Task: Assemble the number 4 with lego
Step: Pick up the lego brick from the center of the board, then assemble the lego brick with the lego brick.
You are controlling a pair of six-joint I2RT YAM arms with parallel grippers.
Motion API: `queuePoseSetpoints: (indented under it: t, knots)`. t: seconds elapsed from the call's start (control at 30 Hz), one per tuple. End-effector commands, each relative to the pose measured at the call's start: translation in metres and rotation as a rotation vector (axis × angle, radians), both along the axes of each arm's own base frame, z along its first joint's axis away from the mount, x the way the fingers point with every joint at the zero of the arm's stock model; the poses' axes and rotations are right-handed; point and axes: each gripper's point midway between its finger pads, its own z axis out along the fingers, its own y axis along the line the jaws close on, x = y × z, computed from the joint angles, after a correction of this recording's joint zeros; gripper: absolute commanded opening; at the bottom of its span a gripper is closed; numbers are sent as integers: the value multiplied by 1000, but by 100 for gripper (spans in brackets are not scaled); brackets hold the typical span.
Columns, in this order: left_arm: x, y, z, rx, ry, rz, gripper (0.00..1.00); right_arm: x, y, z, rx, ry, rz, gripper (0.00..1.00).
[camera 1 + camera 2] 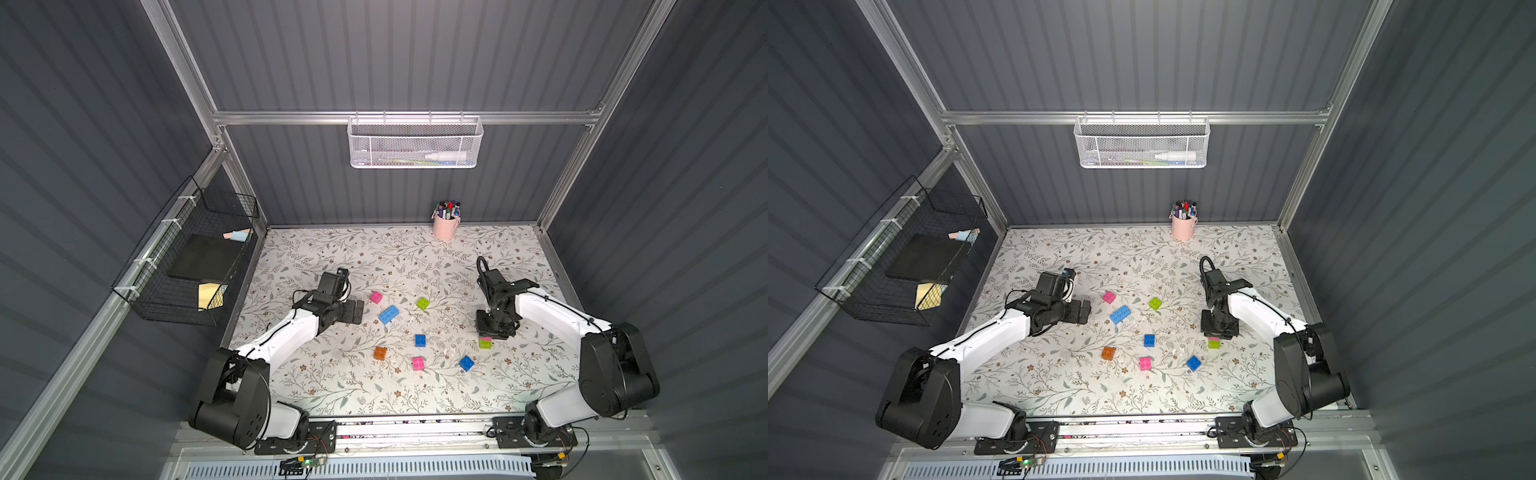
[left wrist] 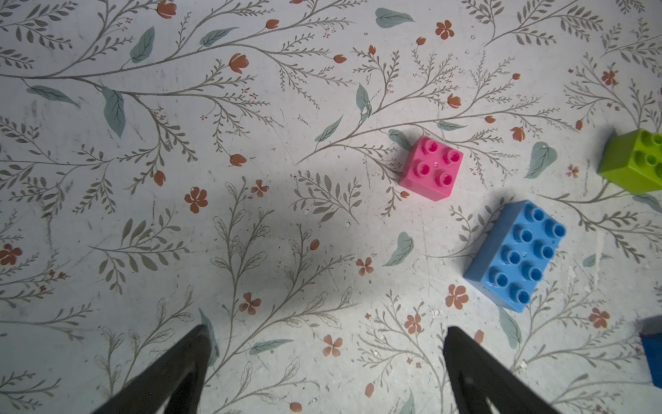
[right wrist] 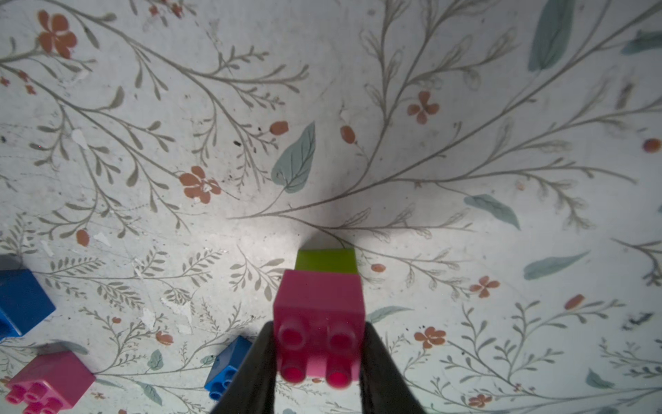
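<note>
The right hand is clamped on a pink brick stacked on a green brick, low over the right side of the bench; I cannot tell whether the pair touches it. The left hand is spread wide and holds nothing, near a second pink brick and the long blue brick. The other lego, among them an orange brick, lie loose and apart mid-bench.

Left arm, right arm — white link shells, black rounded joint housings, black wrists. Thin black cable clipped along each white link. Base plates black, screw-dotted. Left gripper — fingers black, matte, tapering.
</note>
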Motion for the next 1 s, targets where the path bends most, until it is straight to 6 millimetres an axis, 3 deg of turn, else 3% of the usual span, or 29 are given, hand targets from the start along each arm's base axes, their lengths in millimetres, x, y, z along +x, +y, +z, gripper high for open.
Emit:
queuePoseSetpoints:
  t: [0.0, 0.97]
  knots:
    - [-2, -4, 10, -20, -23, -19, 100, -2, -4, 4, -23, -8, -13, 21]
    - [-4, -5, 11, -12, -27, -30, 100, -17, -4, -9, -10, 49, 29, 17]
